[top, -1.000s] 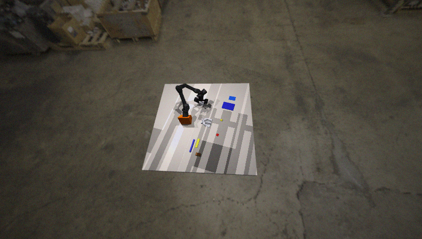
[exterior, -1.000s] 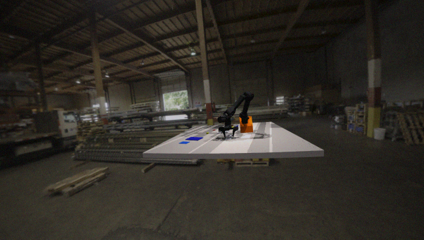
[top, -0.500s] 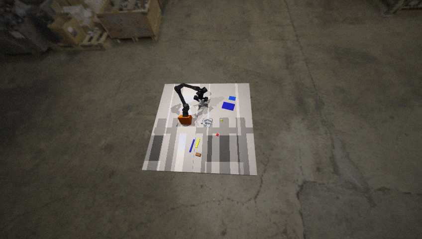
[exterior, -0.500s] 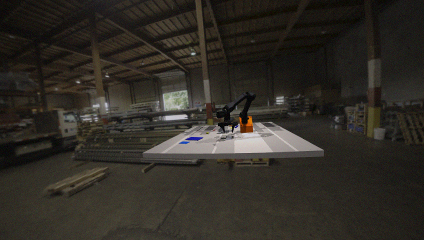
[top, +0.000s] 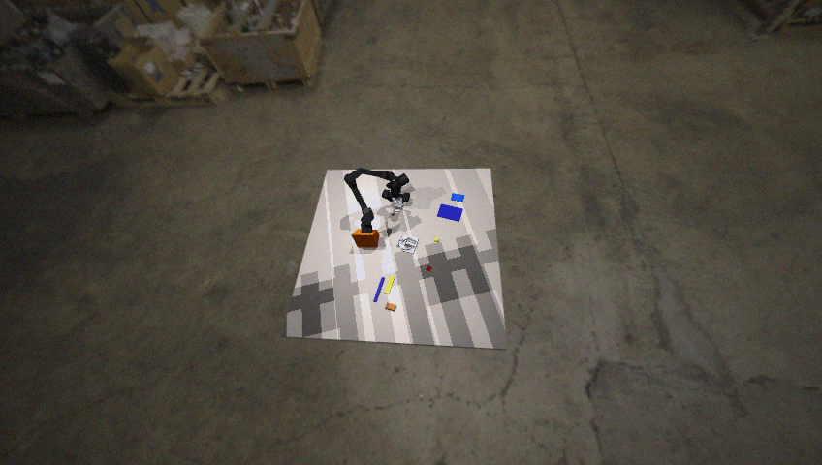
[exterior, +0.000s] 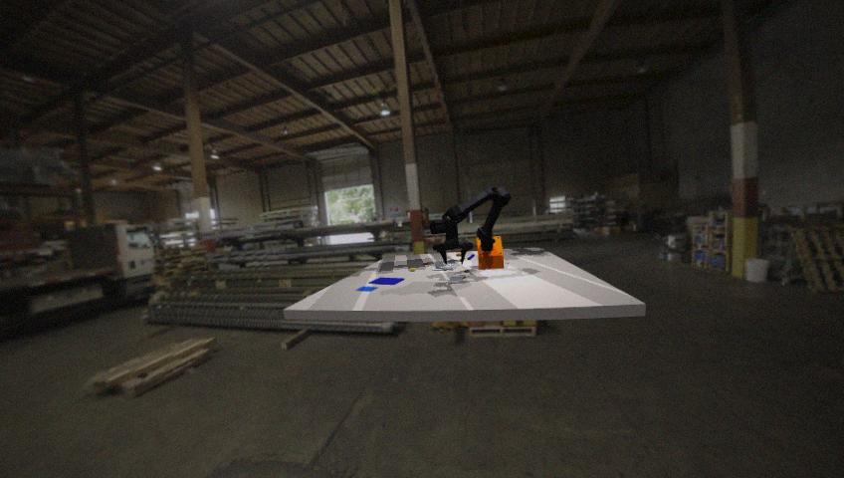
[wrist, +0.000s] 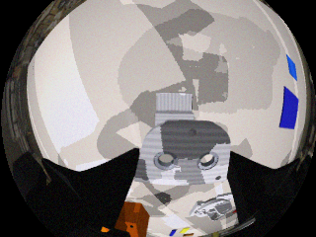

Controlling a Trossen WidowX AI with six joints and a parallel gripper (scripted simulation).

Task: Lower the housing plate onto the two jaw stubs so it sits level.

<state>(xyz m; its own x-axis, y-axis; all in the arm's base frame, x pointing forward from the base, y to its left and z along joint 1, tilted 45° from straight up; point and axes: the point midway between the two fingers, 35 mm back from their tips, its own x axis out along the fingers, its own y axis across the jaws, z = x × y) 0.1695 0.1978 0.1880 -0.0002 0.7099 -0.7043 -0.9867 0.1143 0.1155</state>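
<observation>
My gripper (top: 396,207) (exterior: 454,261) (wrist: 184,154) is shut on the grey housing plate (top: 397,202) (wrist: 194,140), with one finger at each side edge. The plate has a rounded body with two round holes and a ribbed block at its far side in the wrist view. It is held above the table, away from the jaw assembly. The pale assembly with the two jaws (top: 408,244) (wrist: 213,207) lies on the table in front of the arm's base. Its pins and stubs are too small to tell apart.
The arm's orange base (top: 365,238) (exterior: 490,257) (wrist: 133,217) stands beside the assembly. A dark blue panel (top: 450,212) (exterior: 386,281) (wrist: 289,109) and a lighter blue one (top: 457,198) lie across the table. A yellow bit (top: 436,240), a red block (top: 428,268) and bars (top: 390,285) lie elsewhere.
</observation>
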